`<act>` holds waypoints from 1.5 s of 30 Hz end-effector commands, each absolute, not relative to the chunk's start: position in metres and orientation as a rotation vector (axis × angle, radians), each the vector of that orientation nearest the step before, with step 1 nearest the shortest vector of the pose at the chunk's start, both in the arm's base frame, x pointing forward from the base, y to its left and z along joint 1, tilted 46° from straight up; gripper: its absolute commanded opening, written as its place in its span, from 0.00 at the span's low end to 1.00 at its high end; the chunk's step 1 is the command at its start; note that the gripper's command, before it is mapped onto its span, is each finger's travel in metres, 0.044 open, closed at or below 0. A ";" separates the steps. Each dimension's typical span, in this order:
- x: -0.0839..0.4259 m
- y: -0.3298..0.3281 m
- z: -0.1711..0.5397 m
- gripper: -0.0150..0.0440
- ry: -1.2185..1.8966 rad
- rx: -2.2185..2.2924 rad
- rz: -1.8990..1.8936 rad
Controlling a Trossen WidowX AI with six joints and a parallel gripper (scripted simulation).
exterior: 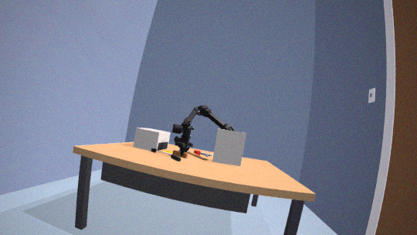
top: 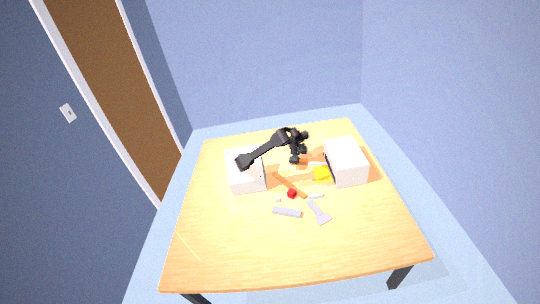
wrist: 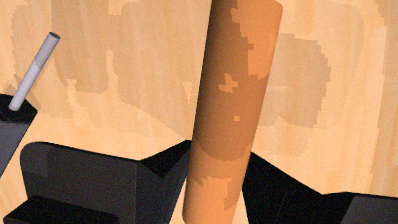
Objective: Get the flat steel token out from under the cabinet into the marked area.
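The cabinet (top: 350, 162) (exterior: 146, 139) is a white box at the right of the table in the top view. The yellow marked area (top: 322, 174) lies before its front. The steel token cannot be made out in any view. My gripper (top: 294, 161) (exterior: 182, 154) (wrist: 216, 151) is shut on an orange-brown cylinder (wrist: 235, 95), low over the table and short of the cabinet. The cylinder extends past the fingers in the wrist view; its far end is cut off by the frame. Whether it touches the table is unclear.
A thin grey rod (wrist: 35, 72) with a black handle (wrist: 15, 135) lies beside the gripper. A brown strip (top: 282, 180), red block (top: 291, 193), grey bar (top: 287, 212) and pale T-shaped tool (top: 315, 207) lie elsewhere on the table. Another white box (top: 247, 185) (exterior: 229, 148) stands near the arm's base.
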State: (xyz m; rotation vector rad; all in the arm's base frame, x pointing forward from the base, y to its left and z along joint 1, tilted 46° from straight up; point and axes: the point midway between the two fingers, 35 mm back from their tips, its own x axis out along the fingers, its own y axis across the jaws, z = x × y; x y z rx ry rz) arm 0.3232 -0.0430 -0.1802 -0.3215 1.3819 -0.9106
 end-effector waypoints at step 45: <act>0.243 -0.013 -0.203 0.25 1.390 -0.322 -0.910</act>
